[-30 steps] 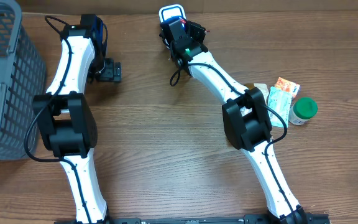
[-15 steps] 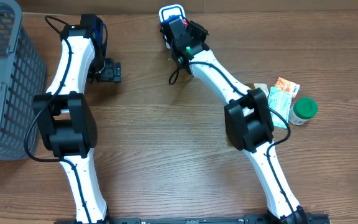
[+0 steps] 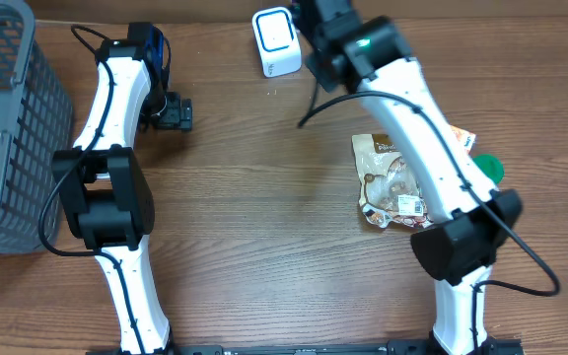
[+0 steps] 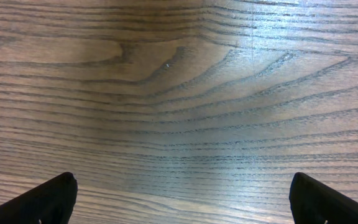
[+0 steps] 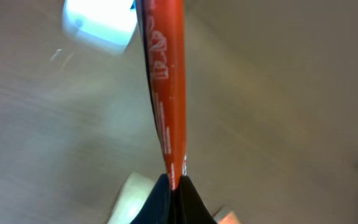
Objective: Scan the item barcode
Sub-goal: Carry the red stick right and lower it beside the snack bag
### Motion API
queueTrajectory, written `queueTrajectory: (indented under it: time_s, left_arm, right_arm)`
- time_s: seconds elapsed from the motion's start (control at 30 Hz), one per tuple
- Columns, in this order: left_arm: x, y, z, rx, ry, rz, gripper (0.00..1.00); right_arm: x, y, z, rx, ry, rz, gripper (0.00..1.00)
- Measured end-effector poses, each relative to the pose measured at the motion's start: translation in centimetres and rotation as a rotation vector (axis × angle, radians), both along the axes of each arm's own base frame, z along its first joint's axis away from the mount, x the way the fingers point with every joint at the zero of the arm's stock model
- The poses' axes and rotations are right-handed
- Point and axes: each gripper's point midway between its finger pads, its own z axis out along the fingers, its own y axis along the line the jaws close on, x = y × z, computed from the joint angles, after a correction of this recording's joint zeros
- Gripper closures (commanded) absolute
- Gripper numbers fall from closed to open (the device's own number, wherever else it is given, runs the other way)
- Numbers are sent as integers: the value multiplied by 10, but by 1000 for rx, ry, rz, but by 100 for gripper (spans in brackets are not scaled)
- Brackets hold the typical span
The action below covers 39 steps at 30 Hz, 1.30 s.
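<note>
In the right wrist view my right gripper is shut on the bottom edge of a thin red-orange packet, seen edge-on and standing upright with white print on it. The white scanner with its blue rim lies blurred beyond it on the left. From overhead the scanner stands at the table's back edge, and my raised right arm just right of it hides the packet. My left gripper rests over bare wood at the back left, open, with nothing between its fingertips.
A brown snack bag lies flat right of centre. Behind my right arm sit a green-capped jar and an orange-and-white pack. A grey mesh basket fills the left edge.
My right arm has lifted and swung right, off the scanner, with the packet still gripped. The scanner now shows almost in full, the brown bag only in part. The left arm has not moved.
</note>
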Motion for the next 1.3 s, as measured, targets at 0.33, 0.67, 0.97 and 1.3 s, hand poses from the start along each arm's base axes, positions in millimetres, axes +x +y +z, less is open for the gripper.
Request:
queueTrajectory:
  time_s: [0.33, 0.67, 0.97, 1.3]
  left_arm:
    - [0, 0, 0, 0, 0, 0, 1]
    - [0, 0, 0, 0, 0, 0, 0]
    - [0, 0, 0, 0, 0, 0, 0]
    - [0, 0, 0, 0, 0, 0, 1]
  right_arm:
    - [-70, -43, -59, 334, 544, -191, 96]
    - [-104, -50, -107, 384, 763, -304, 96]
    - [-122, -52, -167, 382, 841, -409, 96]
    - [-136, -55, -198, 378, 876, -468, 94]
